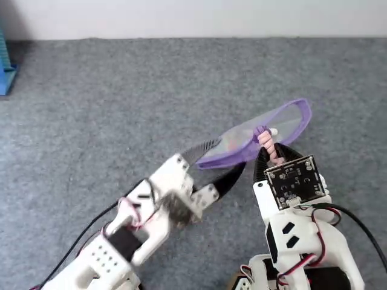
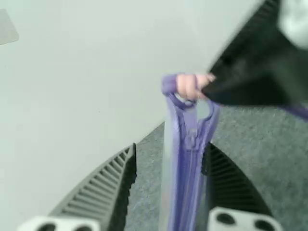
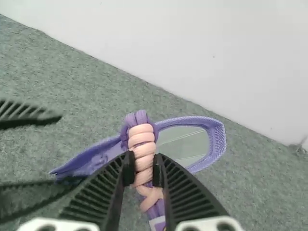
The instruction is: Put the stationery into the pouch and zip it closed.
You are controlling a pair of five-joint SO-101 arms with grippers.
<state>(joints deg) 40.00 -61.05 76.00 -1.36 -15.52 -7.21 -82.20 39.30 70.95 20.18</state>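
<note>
A purple pouch (image 1: 272, 124) with a see-through side is held well above the grey mat, its zipper edge up. The contents are too faint to name. My right gripper (image 1: 269, 156) is shut on the pink braided cord pull (image 1: 265, 140) of the zipper, midway along the pouch. In the right wrist view the cord (image 3: 141, 139) is pinched in that gripper (image 3: 142, 168), with the pouch (image 3: 187, 142) beyond. My left gripper (image 1: 211, 164) stands open around the pouch's near end. In the left wrist view the zipper edge (image 2: 185, 144) runs between its fingers (image 2: 115, 187), up to the pull (image 2: 185, 85).
The grey mat (image 1: 121, 96) stretches bare to the left and the back. A blue object (image 1: 6, 72) sits at the far left edge. A white wall (image 1: 181, 18) closes off the back. The two arms stand close together at the front.
</note>
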